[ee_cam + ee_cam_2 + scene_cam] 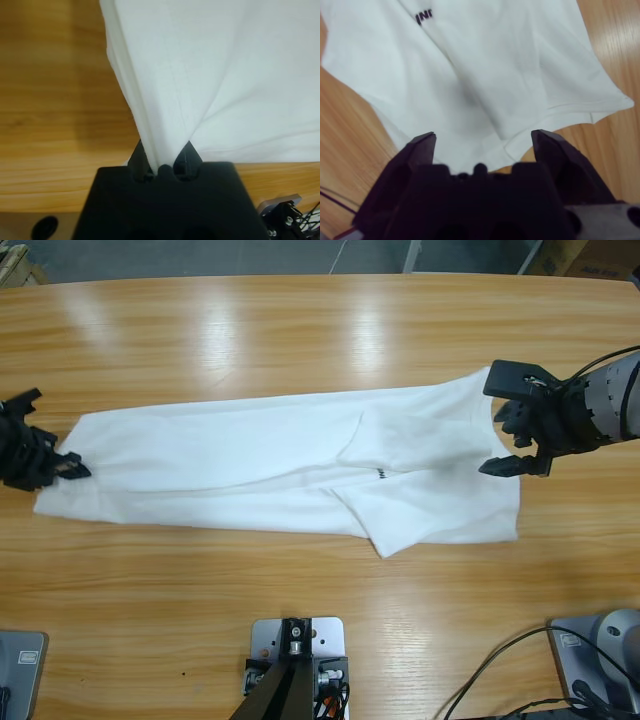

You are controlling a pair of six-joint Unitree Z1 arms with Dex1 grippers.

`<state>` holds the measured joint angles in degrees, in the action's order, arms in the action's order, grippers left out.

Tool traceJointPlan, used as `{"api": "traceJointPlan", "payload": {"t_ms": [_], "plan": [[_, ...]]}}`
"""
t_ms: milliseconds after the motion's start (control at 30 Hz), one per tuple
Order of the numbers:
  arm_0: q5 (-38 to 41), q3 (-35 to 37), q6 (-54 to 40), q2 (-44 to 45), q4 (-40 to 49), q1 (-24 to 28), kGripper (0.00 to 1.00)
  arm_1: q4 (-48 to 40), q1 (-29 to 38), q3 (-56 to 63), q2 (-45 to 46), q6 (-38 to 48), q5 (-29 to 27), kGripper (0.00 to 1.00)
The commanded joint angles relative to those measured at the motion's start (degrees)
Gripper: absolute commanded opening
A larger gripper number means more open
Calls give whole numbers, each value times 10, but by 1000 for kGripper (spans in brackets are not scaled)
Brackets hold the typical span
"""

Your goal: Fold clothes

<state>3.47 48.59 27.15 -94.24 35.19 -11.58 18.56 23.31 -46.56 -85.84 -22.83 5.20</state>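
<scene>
Between the closed jaws of the left gripper (165,167) a bunched edge of the white T-shirt (290,455) is pinched; the right gripper (482,142) hovers agape over the opposite hem on the wooden table (300,330). A one-sided pull could drag the folded cloth askew.

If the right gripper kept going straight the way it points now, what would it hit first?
Most likely the white T-shirt: the open right gripper points straight at its near hem, with nothing in between, though its height above the cloth is unclear.
</scene>
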Motion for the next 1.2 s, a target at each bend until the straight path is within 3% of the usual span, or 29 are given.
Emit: {"api": "traceJointPlan", "payload": {"t_ms": [33, 167, 267, 633, 967, 1200], "plan": [[-9, 45, -15, -47, 70, 89, 0, -14, 4, 17, -33, 7, -8, 770], [-37, 81, -61, -46, 109, 133, 0, -20, 4, 17, -41, 7, -7, 770], [-42, 99, -83, -44, 130, 125, 0, -29, 3, 17, -48, 8, -6, 770], [-22, 285, 8, -82, 228, -150, 0, -47, -12, 7, -68, 12, 0, 770], [-36, 510, 7, -167, 301, -233, 0, -50, -12, -2, -95, 12, 3, 770], [0, 643, 10, -232, 377, -294, 0, -55, -15, -9, -108, 12, 1, 770]]}}
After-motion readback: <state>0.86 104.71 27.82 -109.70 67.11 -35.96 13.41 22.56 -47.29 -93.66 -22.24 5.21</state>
